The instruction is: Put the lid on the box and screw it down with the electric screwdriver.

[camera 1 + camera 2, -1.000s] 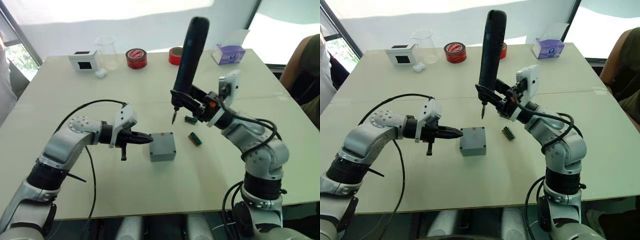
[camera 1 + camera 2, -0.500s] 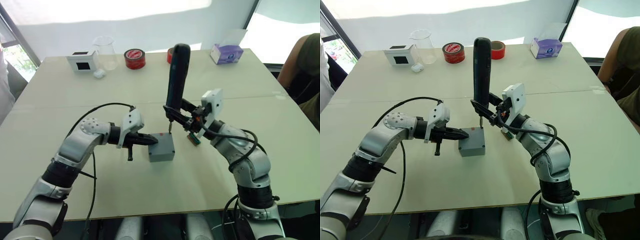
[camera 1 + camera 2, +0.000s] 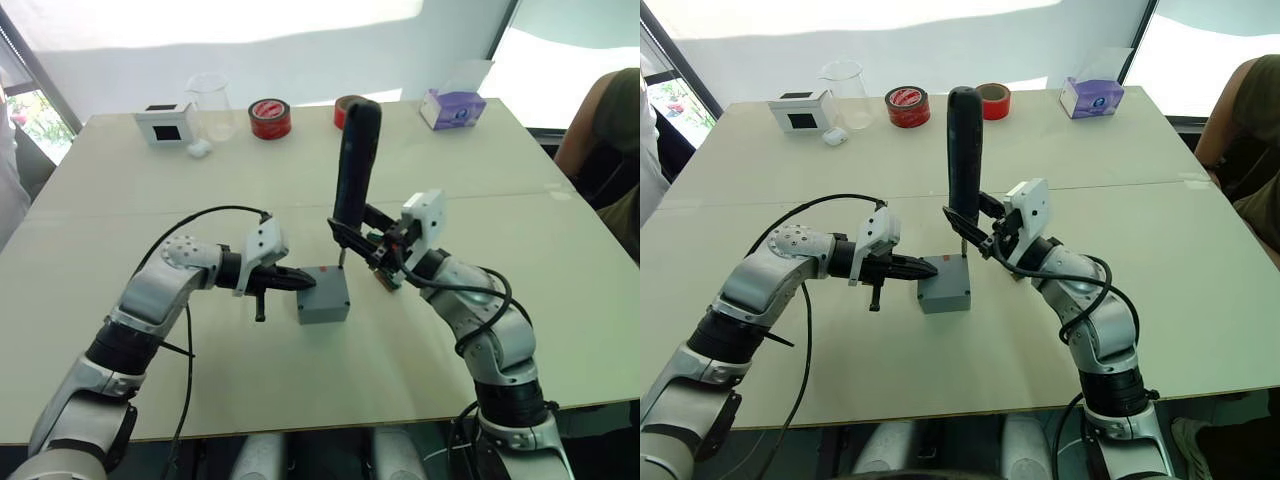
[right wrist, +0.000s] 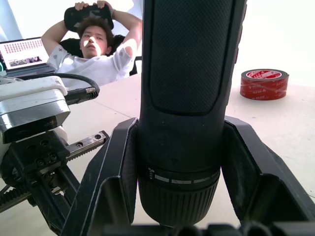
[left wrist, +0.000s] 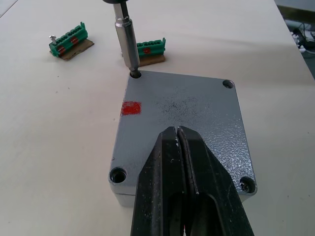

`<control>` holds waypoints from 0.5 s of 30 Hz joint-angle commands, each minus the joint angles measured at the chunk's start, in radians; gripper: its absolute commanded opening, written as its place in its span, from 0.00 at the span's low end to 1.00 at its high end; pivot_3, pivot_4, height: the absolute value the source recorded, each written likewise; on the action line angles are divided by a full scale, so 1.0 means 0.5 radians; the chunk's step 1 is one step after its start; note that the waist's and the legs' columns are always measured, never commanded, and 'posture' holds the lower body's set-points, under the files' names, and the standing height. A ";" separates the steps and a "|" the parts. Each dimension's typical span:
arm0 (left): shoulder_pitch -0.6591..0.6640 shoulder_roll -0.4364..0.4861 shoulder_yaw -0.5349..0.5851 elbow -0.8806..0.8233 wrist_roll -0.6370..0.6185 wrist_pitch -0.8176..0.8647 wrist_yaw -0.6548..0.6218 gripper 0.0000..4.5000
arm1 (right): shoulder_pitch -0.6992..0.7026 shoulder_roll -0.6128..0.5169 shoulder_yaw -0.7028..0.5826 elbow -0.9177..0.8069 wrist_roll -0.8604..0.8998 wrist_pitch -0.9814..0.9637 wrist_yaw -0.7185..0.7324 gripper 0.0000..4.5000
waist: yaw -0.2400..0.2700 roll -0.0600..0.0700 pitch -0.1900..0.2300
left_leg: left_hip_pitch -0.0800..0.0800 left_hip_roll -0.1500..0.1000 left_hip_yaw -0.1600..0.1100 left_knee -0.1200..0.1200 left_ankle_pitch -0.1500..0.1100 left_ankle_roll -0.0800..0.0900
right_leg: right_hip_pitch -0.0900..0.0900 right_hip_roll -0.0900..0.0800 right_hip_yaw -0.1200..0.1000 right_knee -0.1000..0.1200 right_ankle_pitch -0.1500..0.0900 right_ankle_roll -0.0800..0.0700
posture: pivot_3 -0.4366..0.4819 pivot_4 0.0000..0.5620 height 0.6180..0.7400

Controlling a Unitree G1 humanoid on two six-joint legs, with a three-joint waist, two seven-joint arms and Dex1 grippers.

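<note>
Driving the far-right corner screw

Electric screwdriver (image 3: 356,165) gripped in right fingers (image 4: 118,172), bit seemingly seated; left fingers (image 5: 184,187) closed, pinning lid (image 5: 182,113). Tilt risks cam-out, shifting the box (image 3: 323,306).

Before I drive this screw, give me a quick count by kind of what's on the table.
Grey box with lid on: 1
Electric screwdriver: 1
Green terminal blocks: 2
Red tape rolls: 2
Clear beaker: 1
White box: 1
Purple tissue box: 1
Total: 9
</note>
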 commanded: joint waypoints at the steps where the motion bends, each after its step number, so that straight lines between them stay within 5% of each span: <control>1: 0.044 0.019 -0.059 -0.025 0.077 -0.007 0.003 0.00 | 0.126 -0.031 0.071 0.065 -0.066 0.082 -0.046 0.40 | 0.001 -0.001 -0.002 | 0.002 0.000 0.000 0.000 0.000 0.000 | 0.003 0.000 0.000 0.000 0.000 0.000 | 0.48 0.27 1.00; 6: 0.059 0.014 -0.073 -0.019 0.111 -0.023 -0.002 0.00 | 0.166 -0.037 0.112 0.098 -0.107 0.107 -0.106 0.40 | 0.003 -0.005 -0.010 | 0.039 0.000 -0.001 -0.006 -0.006 0.009 | 0.041 0.000 -0.001 -0.009 -0.003 0.000 | 0.48 0.27 1.00; 15: 0.069 0.004 -0.077 -0.022 0.122 -0.029 -0.005 0.00 | 0.237 -0.075 0.192 0.155 -0.179 0.051 -0.091 0.40 | 0.005 -0.015 -0.041 | 0.041 0.001 -0.002 -0.007 -0.007 0.009 | 0.043 0.000 -0.001 -0.009 -0.004 0.000 | 0.48 0.27 1.00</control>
